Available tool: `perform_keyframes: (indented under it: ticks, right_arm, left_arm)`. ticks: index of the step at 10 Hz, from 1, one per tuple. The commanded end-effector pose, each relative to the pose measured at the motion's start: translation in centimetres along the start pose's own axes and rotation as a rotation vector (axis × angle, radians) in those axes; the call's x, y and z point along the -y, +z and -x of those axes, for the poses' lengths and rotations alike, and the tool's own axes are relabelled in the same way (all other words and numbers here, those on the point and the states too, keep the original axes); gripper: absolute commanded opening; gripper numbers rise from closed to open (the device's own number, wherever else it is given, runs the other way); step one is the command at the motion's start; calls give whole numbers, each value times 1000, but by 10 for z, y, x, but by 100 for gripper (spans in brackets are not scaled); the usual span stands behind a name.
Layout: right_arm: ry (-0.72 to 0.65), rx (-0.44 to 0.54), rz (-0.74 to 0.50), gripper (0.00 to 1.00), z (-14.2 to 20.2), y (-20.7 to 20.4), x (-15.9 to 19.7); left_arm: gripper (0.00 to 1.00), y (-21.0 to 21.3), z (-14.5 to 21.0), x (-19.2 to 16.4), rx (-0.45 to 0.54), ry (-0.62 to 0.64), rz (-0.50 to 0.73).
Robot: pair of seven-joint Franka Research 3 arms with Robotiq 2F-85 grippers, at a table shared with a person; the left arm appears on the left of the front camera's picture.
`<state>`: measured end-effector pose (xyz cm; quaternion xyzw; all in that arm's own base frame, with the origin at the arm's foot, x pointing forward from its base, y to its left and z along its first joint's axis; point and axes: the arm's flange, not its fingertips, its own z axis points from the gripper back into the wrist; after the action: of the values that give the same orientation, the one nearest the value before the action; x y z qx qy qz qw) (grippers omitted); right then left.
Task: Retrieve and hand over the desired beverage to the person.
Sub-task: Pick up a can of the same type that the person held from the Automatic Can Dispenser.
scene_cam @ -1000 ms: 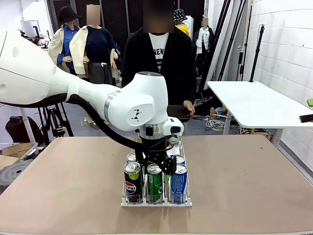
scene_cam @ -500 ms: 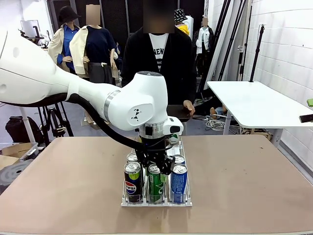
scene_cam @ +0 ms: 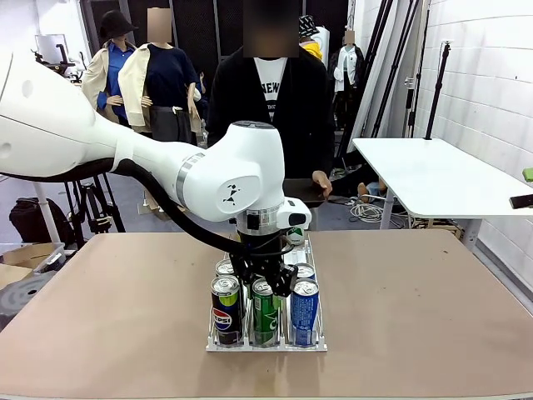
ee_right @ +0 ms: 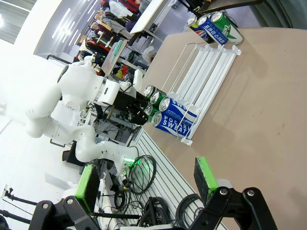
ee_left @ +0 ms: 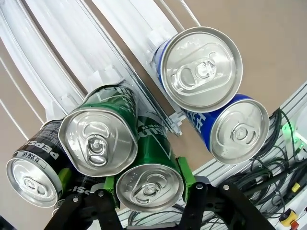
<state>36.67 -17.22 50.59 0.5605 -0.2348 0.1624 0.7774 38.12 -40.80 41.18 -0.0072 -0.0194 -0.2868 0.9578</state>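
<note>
Brown table (scene_cam: pixel 433 292) in a studio space, white side table (scene_cam: pixel 433 175) off at 2 o'clock past its far edge. Clear three-lane rack (scene_cam: pixel 266 347) sits at 6 o'clock from the table's middle, near the robot's edge, cans standing upright in its front row. Left arm (scene_cam: pixel 166 167) comes in from 9 o'clock and points straight down over the rack. Left pincer (scene_cam: pixel 265 287) is clamped around the green can (scene_cam: pixel 265 318) in the middle lane's front slot, can upright in the rack; the left wrist view has a green pad on each side of that can's rim, pincer (ee_left: pixel 148 188). Pepsi can (scene_cam: pixel 225 310) at 9 o'clock of the green can, blue Pocari Sweat can (scene_cam: pixel 304 315) at 3 o'clock, both just beside it. Second green can (ee_left: pixel 98 141) directly behind the gripped one in the same lane, touching it. Right pincer (ee_right: pixel 145 181) hangs well apart from the rack, pads spread wide, nothing between them. Person (scene_cam: pixel 271 92) stands at 12 o'clock beyond the table's far edge, one hand (scene_cam: pixel 321 182) low at the waist.
</note>
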Motion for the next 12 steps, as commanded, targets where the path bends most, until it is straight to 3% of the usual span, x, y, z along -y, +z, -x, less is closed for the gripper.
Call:
perform_keyframes:
  ticks: [1,5,12]
  right_arm:
    - [4,10,13,100,2,-2,0]
    - [4,10,13,100,2,-2,0]
    - [4,10,13,100,2,-2,0]
  left_arm:
    - [0,0,1,2,2,-12,-6]
    - [0,0,0,0,0,-2,-1]
    - [0,143,0,-3,80,28,-13]
